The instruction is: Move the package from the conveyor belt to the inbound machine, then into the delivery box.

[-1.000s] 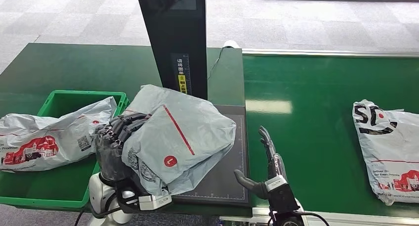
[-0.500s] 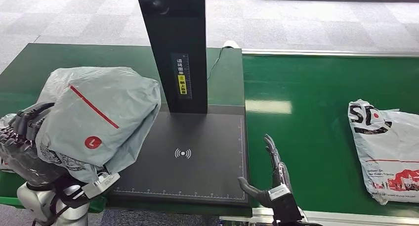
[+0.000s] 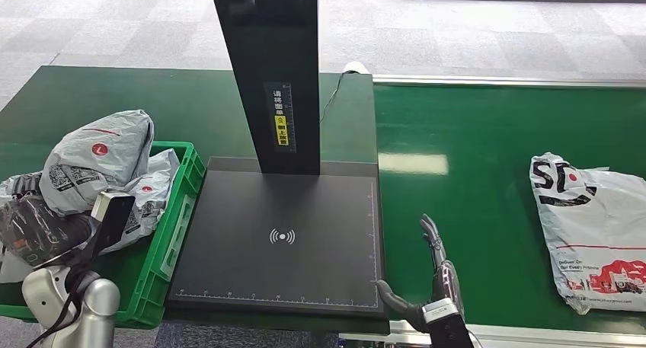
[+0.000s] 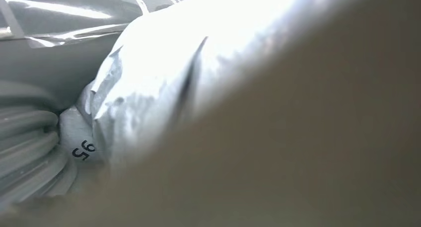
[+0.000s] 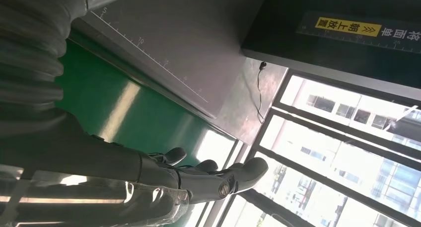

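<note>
A crumpled grey package (image 3: 95, 161) with a red round logo hangs over the green delivery box (image 3: 174, 226) at the left, and my left hand (image 3: 34, 226) grips it from below. The same package (image 4: 149, 88) presses close against the left wrist camera. The inbound machine's dark scan plate (image 3: 282, 237) lies bare in the middle, its black post (image 3: 270, 74) rising behind. My right hand (image 3: 430, 283) is open, fingers straight, low over the conveyor belt (image 3: 472, 158) beside the plate's near right corner; its fingers (image 5: 213, 175) are extended in the right wrist view.
Another grey package (image 3: 141, 203) with a printed label lies in the green box under the held one. A white package (image 3: 598, 234) with red and black print rests on the belt at the far right. A thin cable (image 3: 335, 89) runs behind the post.
My left hand has carried the grey package off the scan plate, leftward to above the green box. My right hand has drawn back a little toward me. The belt package has crept left.
</note>
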